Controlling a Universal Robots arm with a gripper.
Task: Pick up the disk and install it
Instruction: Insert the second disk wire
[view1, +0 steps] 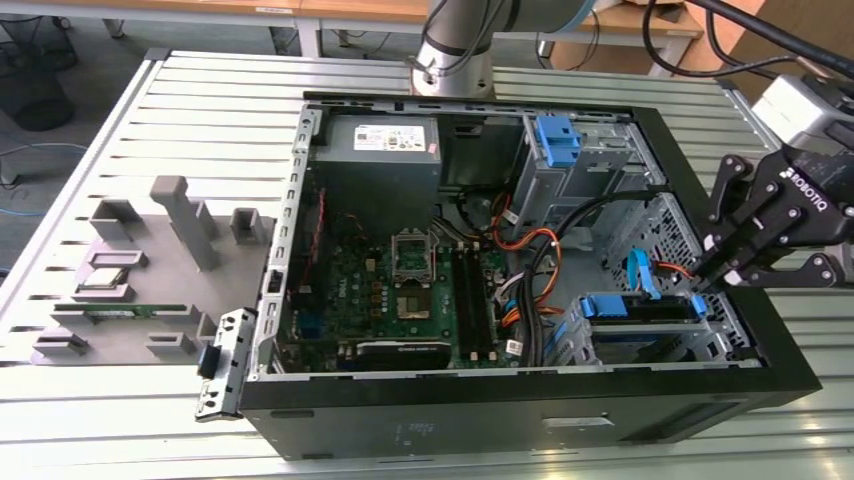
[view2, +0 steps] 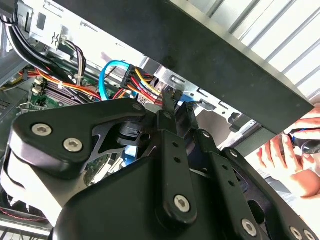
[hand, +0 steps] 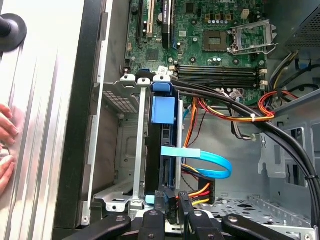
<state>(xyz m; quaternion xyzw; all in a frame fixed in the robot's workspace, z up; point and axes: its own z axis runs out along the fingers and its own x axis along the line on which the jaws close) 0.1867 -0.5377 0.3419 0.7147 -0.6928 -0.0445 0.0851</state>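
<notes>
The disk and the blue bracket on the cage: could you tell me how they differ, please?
The disk sits sunk low in the case beside the gripper; the blue bracket rises above its cage, away from the gripper. A light-blue cable loops by the disk, none by the bracket. Both show blue plastic.

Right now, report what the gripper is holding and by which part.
Cannot tell: the gripper is at one end of the disk, which stands in the case's bay.
</notes>
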